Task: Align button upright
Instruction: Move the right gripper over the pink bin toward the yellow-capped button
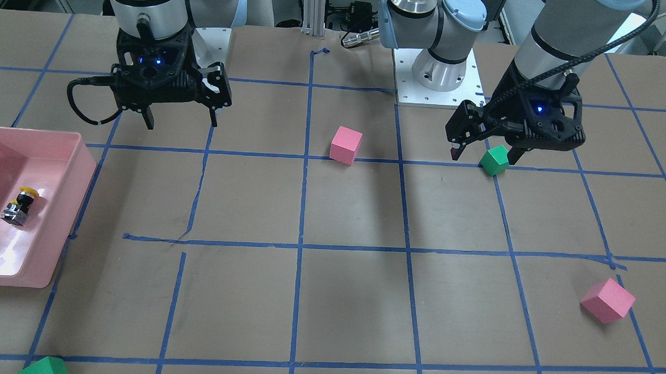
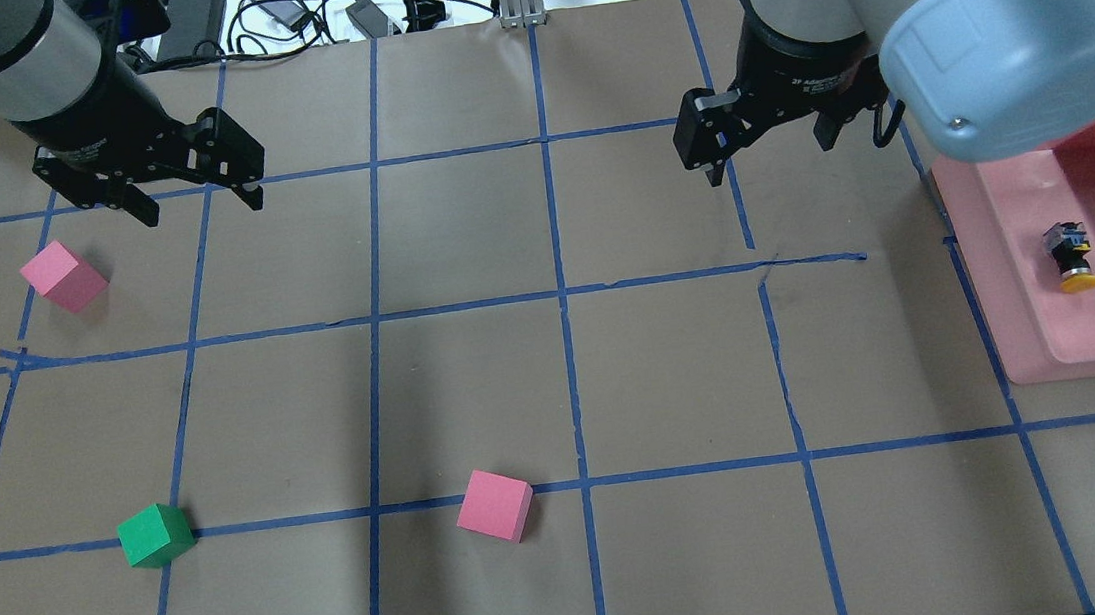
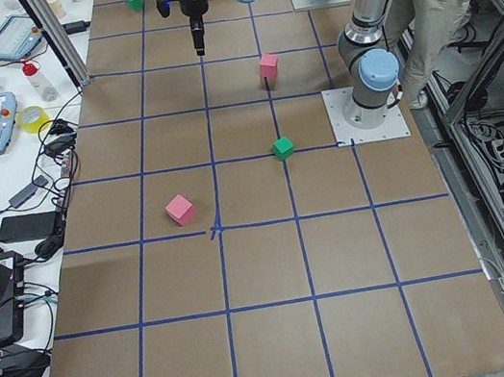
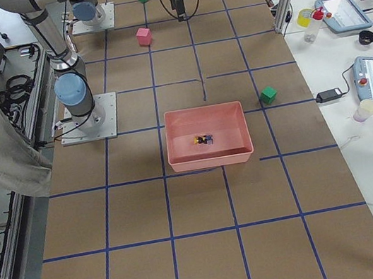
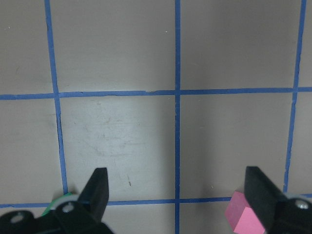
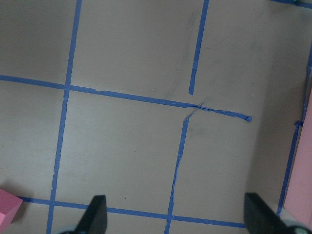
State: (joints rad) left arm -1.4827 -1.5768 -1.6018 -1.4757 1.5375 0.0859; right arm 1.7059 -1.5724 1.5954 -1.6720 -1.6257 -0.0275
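The button (image 1: 19,205) lies on its side inside the pink bin (image 1: 84,167), with its yellow cap, black body and grey base showing. It also shows in the overhead view (image 2: 1070,257) and the exterior right view (image 4: 203,139). My right gripper (image 2: 769,161) hangs open and empty above the table, to the left of the bin (image 2: 989,305) in the overhead view. It also shows in the front view (image 1: 180,123) and the right wrist view (image 6: 175,209). My left gripper (image 2: 200,208) is open and empty, raised over the table's other side. It also shows in the left wrist view (image 5: 178,185).
One pink cube (image 2: 494,504) sits near the middle on the robot's side. Another pink cube (image 2: 62,276) lies below the left gripper. A green cube (image 2: 155,534) sits on a tape line at the near left. A second green cube (image 1: 44,367) lies near the far edge.
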